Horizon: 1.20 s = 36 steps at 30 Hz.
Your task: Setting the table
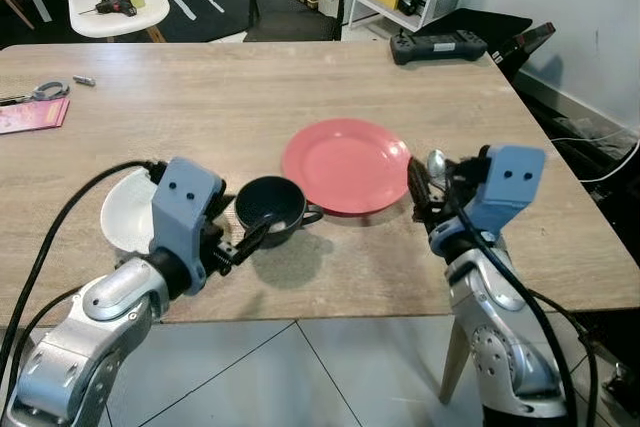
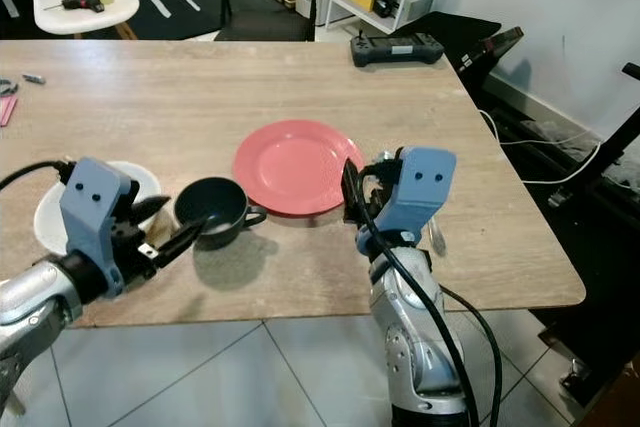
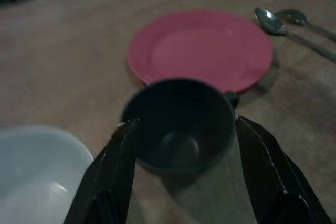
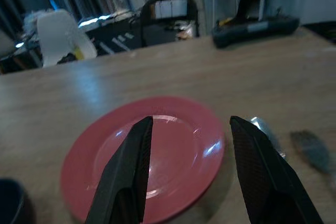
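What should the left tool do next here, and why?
Probably close on the dark cup. The left tool is open with a finger on either side of the cup, which sits on the table just short of the red plate; nothing is gripped yet.

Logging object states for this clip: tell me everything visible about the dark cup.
The cup is dark, nearly black, round and low with a matte look, and has a small handle pointing toward the pink plate. It stands upright and empty on the wooden table, between the plate and a white bowl. The left gripper is open with its fingers on either side of the cup; contact cannot be told.
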Tool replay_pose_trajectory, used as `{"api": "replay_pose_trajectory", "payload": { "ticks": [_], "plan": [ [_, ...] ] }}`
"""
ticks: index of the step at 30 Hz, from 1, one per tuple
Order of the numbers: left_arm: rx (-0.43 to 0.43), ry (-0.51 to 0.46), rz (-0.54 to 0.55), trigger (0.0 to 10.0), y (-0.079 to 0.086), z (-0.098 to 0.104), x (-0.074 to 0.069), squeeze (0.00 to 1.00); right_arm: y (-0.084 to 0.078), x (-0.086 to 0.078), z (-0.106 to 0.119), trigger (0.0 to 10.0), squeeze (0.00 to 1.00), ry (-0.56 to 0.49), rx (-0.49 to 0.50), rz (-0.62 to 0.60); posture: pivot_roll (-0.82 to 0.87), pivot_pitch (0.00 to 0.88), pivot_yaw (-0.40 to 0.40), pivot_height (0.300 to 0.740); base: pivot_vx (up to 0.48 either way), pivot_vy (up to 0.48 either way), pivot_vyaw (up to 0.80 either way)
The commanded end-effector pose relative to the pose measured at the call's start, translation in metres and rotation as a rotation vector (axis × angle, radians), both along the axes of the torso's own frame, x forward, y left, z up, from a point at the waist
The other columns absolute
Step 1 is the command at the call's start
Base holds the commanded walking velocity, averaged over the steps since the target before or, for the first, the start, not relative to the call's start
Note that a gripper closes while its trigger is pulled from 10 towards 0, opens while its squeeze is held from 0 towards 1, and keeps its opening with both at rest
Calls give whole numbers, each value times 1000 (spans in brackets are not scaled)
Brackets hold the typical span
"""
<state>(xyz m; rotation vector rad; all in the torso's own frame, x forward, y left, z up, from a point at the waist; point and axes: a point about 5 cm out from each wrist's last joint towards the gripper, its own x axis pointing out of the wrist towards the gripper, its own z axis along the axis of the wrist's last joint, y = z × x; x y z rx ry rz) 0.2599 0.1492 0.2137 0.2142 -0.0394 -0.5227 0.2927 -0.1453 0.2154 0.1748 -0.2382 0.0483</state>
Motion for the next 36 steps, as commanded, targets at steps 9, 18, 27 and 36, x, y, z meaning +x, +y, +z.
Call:
{"api": "replay_pose_trajectory", "payload": {
  "ticks": [9,18,27,36],
  "plan": [
    [39,-159,48,10000,-17,3,6,0,-4,-2,-2,10000,0,-45,-18,-73,15,55,65,740,0,0,0],
    [-49,-327,367,10000,-11,6,8,0,-3,-4,-19,10000,0,-17,-63,-88,4,49,61,740,0,0,0],
    [-46,-330,614,10000,34,-3,12,0,-5,4,-23,10000,0,-15,-78,-87,20,44,39,740,0,0,0],
    [-65,-178,243,10000,25,-15,10,0,-13,12,-23,10000,0,-14,-45,-115,46,42,15,740,0,0,0]
  ]
}}
